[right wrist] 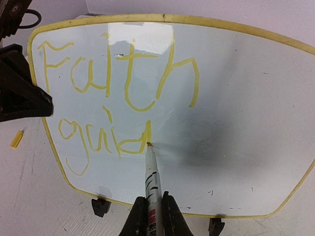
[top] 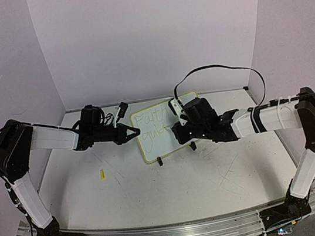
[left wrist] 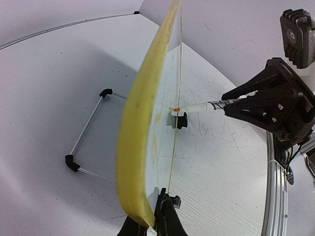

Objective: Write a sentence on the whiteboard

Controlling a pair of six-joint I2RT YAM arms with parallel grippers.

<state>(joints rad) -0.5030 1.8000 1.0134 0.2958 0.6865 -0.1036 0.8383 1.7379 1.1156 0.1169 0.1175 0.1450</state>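
Observation:
The whiteboard (top: 157,146) stands tilted on its black clip feet at the middle of the table, yellow-rimmed, with "Faith" and "guid" in yellow on it (right wrist: 231,88). My left gripper (top: 134,133) is shut on the board's left edge; in the left wrist view its jaws (left wrist: 150,217) pinch the yellow rim (left wrist: 138,118). My right gripper (right wrist: 151,210) is shut on a white marker (right wrist: 150,178). The marker's yellow tip touches the board just right of the "d". From the left wrist the marker (left wrist: 196,106) meets the board face, with the right gripper (left wrist: 231,104) behind it.
A small yellow marker cap (top: 102,174) lies on the table left of the board, also in the right wrist view as the cap (right wrist: 16,138). The board's wire stand (left wrist: 84,135) sticks out behind it. White walls close the back and sides. A black cable (top: 215,69) loops above the right arm.

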